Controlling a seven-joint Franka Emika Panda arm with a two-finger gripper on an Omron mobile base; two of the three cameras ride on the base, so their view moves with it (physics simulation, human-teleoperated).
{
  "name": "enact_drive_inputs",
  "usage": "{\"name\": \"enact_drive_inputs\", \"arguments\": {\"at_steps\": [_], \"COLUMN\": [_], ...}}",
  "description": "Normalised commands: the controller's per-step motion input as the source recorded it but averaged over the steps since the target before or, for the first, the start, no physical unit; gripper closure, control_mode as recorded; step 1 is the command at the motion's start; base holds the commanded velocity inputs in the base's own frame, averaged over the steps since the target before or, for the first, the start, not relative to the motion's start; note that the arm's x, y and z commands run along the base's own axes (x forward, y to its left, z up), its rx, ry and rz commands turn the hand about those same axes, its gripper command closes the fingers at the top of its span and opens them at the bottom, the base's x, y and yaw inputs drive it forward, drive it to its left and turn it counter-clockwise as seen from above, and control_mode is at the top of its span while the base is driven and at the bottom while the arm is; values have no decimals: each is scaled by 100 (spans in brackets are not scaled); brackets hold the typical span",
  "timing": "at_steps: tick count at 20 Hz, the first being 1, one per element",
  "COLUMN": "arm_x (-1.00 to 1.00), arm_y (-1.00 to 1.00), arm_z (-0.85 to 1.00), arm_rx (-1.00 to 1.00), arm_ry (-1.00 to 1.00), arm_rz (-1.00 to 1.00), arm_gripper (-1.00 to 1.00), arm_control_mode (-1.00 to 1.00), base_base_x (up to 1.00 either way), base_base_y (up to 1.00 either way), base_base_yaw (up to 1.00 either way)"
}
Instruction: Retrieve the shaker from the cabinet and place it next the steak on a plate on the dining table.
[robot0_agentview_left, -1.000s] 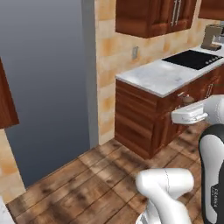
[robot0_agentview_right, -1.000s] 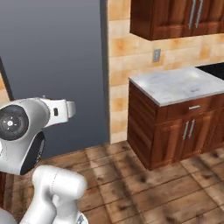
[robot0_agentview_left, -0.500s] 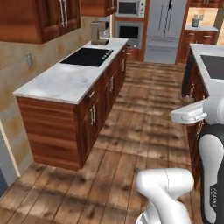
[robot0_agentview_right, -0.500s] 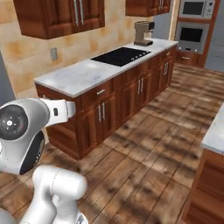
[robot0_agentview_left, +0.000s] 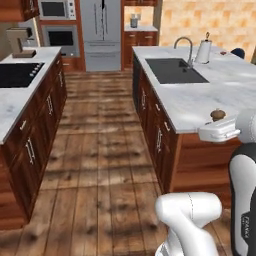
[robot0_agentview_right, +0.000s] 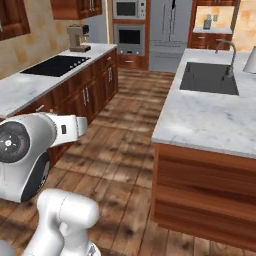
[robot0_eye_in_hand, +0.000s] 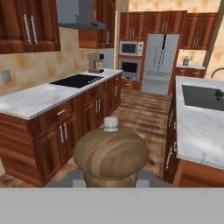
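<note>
While the shaker (robot0_eye_in_hand: 110, 156) is pinched in the gripper (robot0_eye_in_hand: 109, 183), with its round wooden knob close before the hand camera, the step in hand is, by my judgement, carrying it to the island counter (robot0_agentview_left: 200, 102). From the left base camera the knob (robot0_agentview_left: 217, 115) shows just above the arm's wrist, level with the near counter edge. Keep the shaker upright and the grip firm while the base drives. Approach along the wooden floor (robot0_agentview_left: 105, 145), clear of the counter's wood side. A small red item lies at the far corner, too small to identify; a dark blue chair stands beyond the island. Locate the plate before lowering.
</note>
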Motion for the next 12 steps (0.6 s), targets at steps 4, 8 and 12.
{"name": "enact_drive_inputs", "arguments": {"at_steps": [4,8,12], "arm_x": [0,0,0], "arm_y": [0,0,0], "arm_z": [0,0,0], "arm_rx": [0,0,0], "arm_ry": [0,0,0], "arm_rz": [0,0,0], "arm_gripper": [100,100,100], "arm_control_mode": [100,100,100], "base_base_x": [79,6,-26], "base_base_y": [-70,-100,-100], "base_base_yaw": [0,0,0]}}
